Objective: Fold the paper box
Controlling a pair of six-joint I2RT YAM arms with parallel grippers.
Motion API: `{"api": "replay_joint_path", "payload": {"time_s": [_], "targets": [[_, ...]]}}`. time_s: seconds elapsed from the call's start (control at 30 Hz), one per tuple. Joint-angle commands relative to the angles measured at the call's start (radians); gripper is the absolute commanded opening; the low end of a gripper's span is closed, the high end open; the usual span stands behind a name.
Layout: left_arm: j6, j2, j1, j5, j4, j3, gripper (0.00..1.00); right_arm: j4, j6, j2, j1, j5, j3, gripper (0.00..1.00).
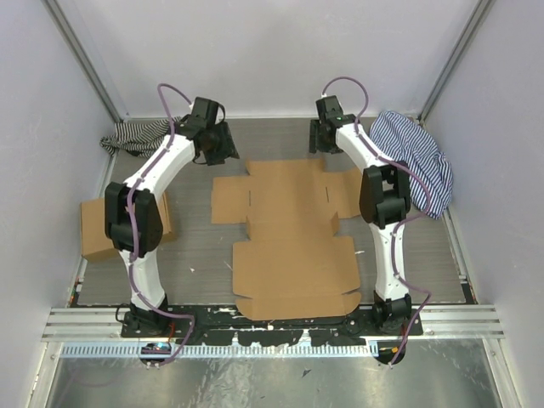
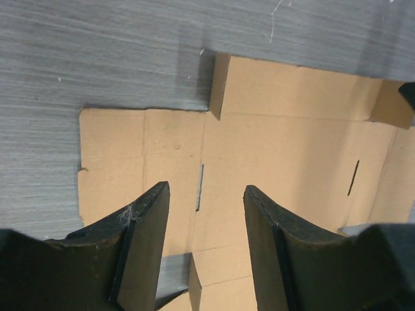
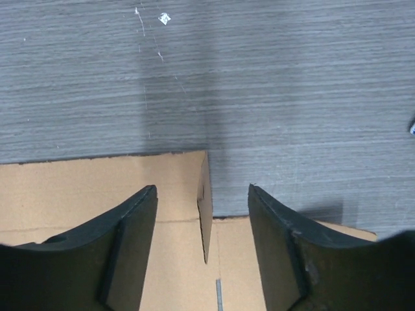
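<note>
The paper box is a brown die-cut sheet lying flat and unfolded in the middle of the table, with flaps and slits showing. My left gripper is open above the sheet's far left corner. In the left wrist view its gripper hovers over the sheet, near a slit, and a small tab stands up. My right gripper is open above the far right corner. In the right wrist view the gripper straddles a small upright tab without touching it.
A second flat brown cardboard box lies at the left, partly behind the left arm. A striped cloth is bunched at the back left. Another striped cloth lies at the right. White walls close in the back and sides.
</note>
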State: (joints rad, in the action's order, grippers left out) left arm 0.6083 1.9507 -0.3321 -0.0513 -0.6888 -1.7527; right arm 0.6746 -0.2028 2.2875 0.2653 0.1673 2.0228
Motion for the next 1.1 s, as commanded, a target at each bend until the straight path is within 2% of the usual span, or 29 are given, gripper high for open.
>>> {"api": "replay_joint_path", "payload": {"time_s": [0.0,0.2,0.37,0.43,0.57,0.73,0.9,1.07], "targets": [[-0.034,-0.069,0.001,0.004,-0.01,0.039,0.57,0.005,0.03,0.046,-0.003,-0.017,0.083,0.59],[-0.055,-0.136,-0.001,0.014,-0.052,0.061,0.56,0.046,0.027,0.103,-0.009,-0.01,0.155,0.46],[-0.07,-0.182,-0.001,0.027,-0.067,0.07,0.57,0.031,0.043,0.09,-0.013,-0.013,0.139,0.12],[-0.071,-0.2,-0.001,0.013,-0.066,0.074,0.57,-0.005,0.044,0.057,-0.012,-0.005,0.097,0.07],[-0.113,-0.246,-0.009,-0.034,-0.031,0.102,0.58,-0.141,0.04,-0.056,-0.013,-0.021,-0.051,0.01],[-0.197,-0.316,-0.022,-0.077,0.039,0.145,0.65,-0.291,0.02,-0.22,-0.015,-0.083,-0.238,0.01],[-0.265,-0.381,-0.022,-0.167,0.172,0.199,0.71,-0.568,0.027,-0.452,-0.016,-0.137,-0.546,0.01],[-0.342,-0.378,-0.025,-0.267,0.188,0.124,0.72,-0.801,0.065,-0.668,-0.014,-0.215,-0.804,0.01]]}}
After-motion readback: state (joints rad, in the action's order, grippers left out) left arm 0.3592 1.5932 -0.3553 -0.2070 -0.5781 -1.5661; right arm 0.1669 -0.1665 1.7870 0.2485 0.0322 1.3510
